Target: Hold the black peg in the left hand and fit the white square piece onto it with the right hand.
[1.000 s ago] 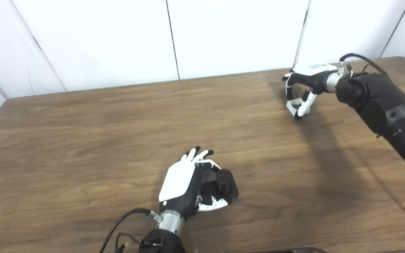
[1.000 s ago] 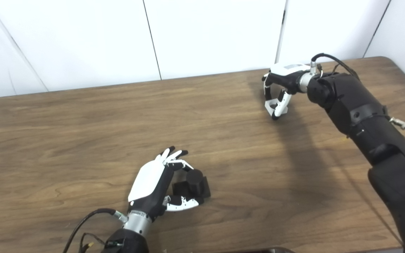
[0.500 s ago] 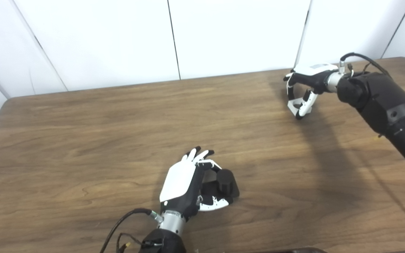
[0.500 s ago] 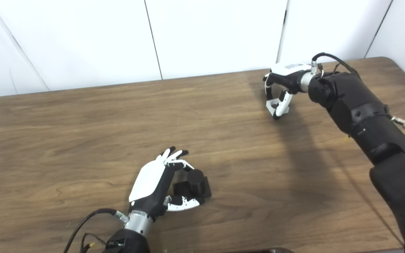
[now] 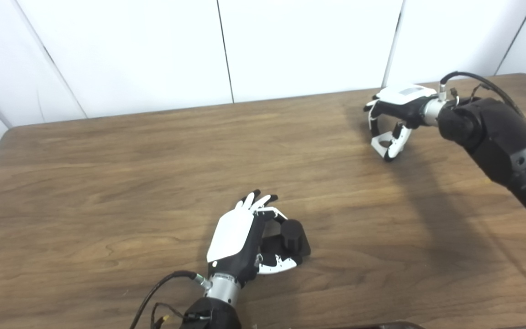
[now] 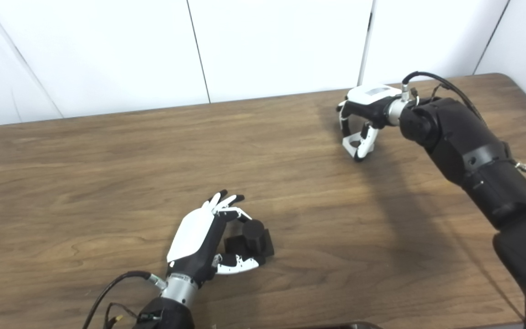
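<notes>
The black peg, a short round post on a square black base, stands on the table at the near middle. My left hand lies beside it on its left, with a finger curled against the post and the thumb along the base's near edge. My right hand hovers above the far right of the table, fingers curled down. A small white square piece sits pinched between its fingertips and thumb; it also shows in the right eye view. The two hands are far apart.
The brown wooden table has its far edge against white wall panels and a rounded far right corner. My right arm reaches across the table's right side and casts a long shadow there.
My right hand has shifted slightly left and toward me with the white piece. My left hand and the black peg have not moved.
</notes>
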